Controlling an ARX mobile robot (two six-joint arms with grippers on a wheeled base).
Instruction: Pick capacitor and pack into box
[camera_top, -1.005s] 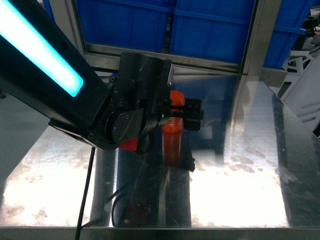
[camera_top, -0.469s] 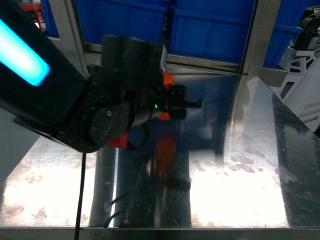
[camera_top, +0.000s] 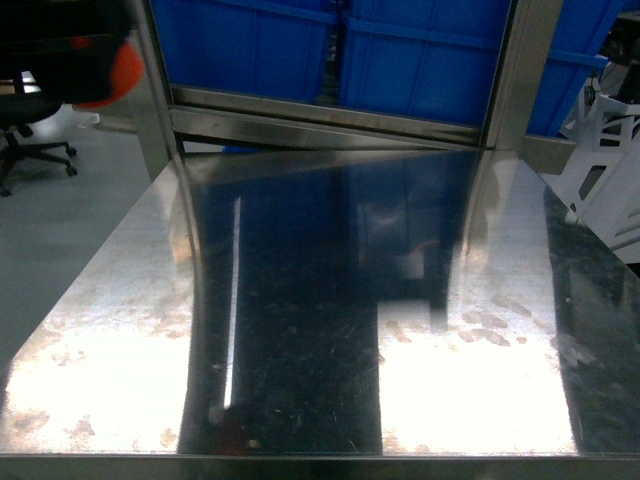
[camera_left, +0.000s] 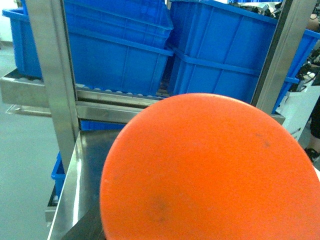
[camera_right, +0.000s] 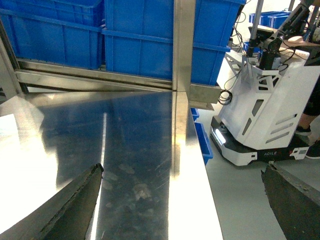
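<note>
The capacitor (camera_left: 210, 170) fills most of the left wrist view as a big orange round end, right in front of the camera. My left gripper (camera_left: 200, 227) is shut on it; only a dark finger (camera_left: 82, 227) shows at the lower left. In the head view the left arm (camera_top: 60, 35) is a dark blur in the top left corner with an orange blur (camera_top: 118, 70) at its edge. My right gripper (camera_right: 185, 210) stands open with nothing between its fingers (camera_right: 75, 205), over the right edge of the steel table (camera_right: 125, 135). The box is out of view.
Blue plastic bins (camera_top: 420, 60) stand behind a steel frame (camera_top: 330, 115) at the back of the table (camera_top: 300, 330). A steel post (camera_left: 52, 75) rises at the table's left corner. A white wheeled robot base (camera_right: 260, 115) stands on the floor to the right.
My left arm has lifted the capacitor off the middle of the table and swung up and left, almost out of the head view. The table spot where it stood is bare.
</note>
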